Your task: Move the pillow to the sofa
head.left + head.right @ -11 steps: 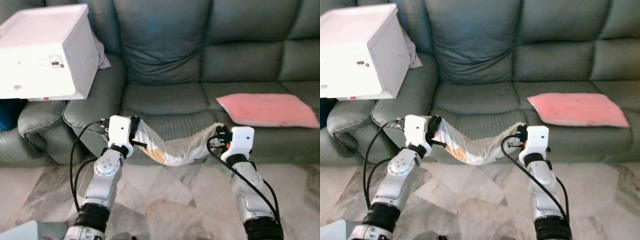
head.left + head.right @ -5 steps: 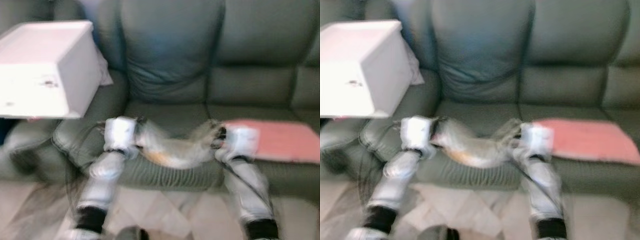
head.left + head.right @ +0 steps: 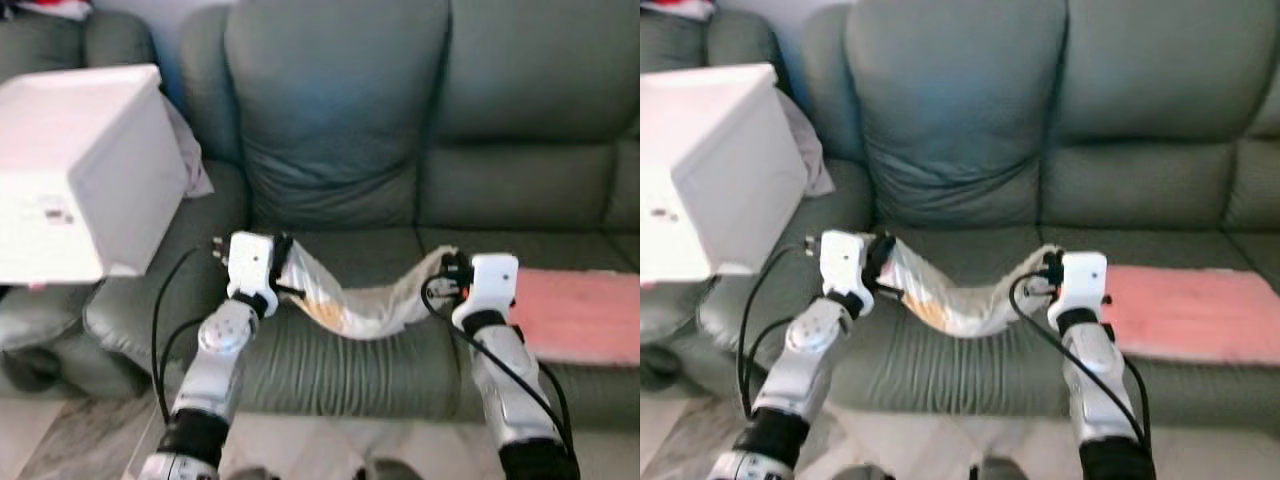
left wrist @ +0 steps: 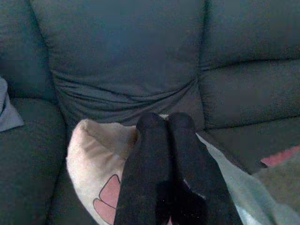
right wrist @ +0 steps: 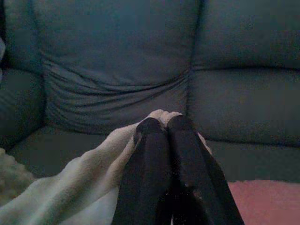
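Observation:
A limp white pillow (image 3: 362, 305) with an orange print hangs in a sag between my two grippers, in front of the grey-green sofa's seat cushion (image 3: 340, 355). My left gripper (image 3: 283, 262) is shut on the pillow's left end (image 4: 96, 154). My right gripper (image 3: 446, 272) is shut on its right end (image 5: 140, 140). In both wrist views the black fingers (image 4: 161, 140) press together on the fabric, facing the sofa's back cushion (image 3: 335, 110).
A flat pink cushion (image 3: 580, 315) lies on the sofa seat to the right. A white box (image 3: 80, 170) sits on the sofa's left armrest (image 3: 130, 310), with a pale cloth (image 3: 190, 150) behind it. Marble floor (image 3: 60, 450) shows at the lower left.
The camera has moved closer to the sofa. The pillow, held at both ends, still hangs in front of the sofa above the floor.

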### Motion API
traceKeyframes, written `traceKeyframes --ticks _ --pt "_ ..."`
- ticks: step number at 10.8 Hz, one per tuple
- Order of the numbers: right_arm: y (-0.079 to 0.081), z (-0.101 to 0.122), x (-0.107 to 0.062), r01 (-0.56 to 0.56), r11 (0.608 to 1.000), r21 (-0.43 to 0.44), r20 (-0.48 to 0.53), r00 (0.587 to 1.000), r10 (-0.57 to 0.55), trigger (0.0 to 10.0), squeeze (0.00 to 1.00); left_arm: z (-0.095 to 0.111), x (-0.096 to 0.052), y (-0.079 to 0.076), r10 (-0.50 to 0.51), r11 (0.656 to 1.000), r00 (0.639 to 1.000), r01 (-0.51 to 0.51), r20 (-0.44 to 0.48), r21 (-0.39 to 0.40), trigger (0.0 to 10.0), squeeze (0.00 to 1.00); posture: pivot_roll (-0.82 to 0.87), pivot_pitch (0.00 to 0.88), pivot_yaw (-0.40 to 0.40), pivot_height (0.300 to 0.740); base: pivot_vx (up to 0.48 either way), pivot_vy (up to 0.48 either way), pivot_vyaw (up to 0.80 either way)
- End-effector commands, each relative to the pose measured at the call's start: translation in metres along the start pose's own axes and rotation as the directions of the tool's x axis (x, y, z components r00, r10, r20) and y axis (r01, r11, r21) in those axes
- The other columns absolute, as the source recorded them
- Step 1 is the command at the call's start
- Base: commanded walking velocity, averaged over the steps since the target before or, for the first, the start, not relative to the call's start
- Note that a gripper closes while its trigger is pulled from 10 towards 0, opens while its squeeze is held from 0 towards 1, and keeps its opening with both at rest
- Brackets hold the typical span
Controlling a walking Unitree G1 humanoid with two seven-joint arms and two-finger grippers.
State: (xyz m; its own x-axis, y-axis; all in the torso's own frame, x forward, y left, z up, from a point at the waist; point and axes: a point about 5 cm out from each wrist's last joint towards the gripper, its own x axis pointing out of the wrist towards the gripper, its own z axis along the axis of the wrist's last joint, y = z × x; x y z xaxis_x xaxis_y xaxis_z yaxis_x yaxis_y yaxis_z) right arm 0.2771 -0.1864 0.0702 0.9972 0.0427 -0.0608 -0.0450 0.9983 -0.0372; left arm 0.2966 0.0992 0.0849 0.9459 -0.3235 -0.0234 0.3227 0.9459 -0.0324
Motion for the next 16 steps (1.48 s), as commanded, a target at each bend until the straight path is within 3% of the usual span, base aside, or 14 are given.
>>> traceKeyframes --ticks 1,4,10,16 --pt "0.010 0.006 0.003 -0.030 1.000 0.009 0.030 0.999 0.029 10.0 0.00 0.005 -0.001 0.006 0.018 1.000 1.000 -0.018 0.017 0.023 10.0 0.00 -0.04 0.000 0.039 0.740 0.000 0.000 0.00" --pt "0.009 0.005 0.003 -0.027 1.000 0.006 0.025 0.999 0.027 10.0 0.00 0.005 0.000 0.005 0.007 1.000 1.000 -0.008 0.020 0.025 10.0 0.00 -0.03 0.000 0.038 0.740 0.000 0.000 0.00" --pt "0.009 0.006 0.004 -0.023 1.000 0.004 0.022 1.000 0.022 10.0 0.00 0.004 -0.001 0.003 -0.007 1.000 1.000 0.007 0.016 0.012 10.0 0.00 -0.03 0.000 0.036 0.740 0.308 0.000 0.00" --pt "0.011 0.002 -0.001 -0.021 1.000 0.011 0.014 1.000 0.021 10.0 0.00 -0.006 -0.006 0.000 -0.017 1.000 0.999 0.016 -0.041 -0.007 10.0 0.00 -0.03 0.000 0.038 0.740 0.000 0.000 0.00"
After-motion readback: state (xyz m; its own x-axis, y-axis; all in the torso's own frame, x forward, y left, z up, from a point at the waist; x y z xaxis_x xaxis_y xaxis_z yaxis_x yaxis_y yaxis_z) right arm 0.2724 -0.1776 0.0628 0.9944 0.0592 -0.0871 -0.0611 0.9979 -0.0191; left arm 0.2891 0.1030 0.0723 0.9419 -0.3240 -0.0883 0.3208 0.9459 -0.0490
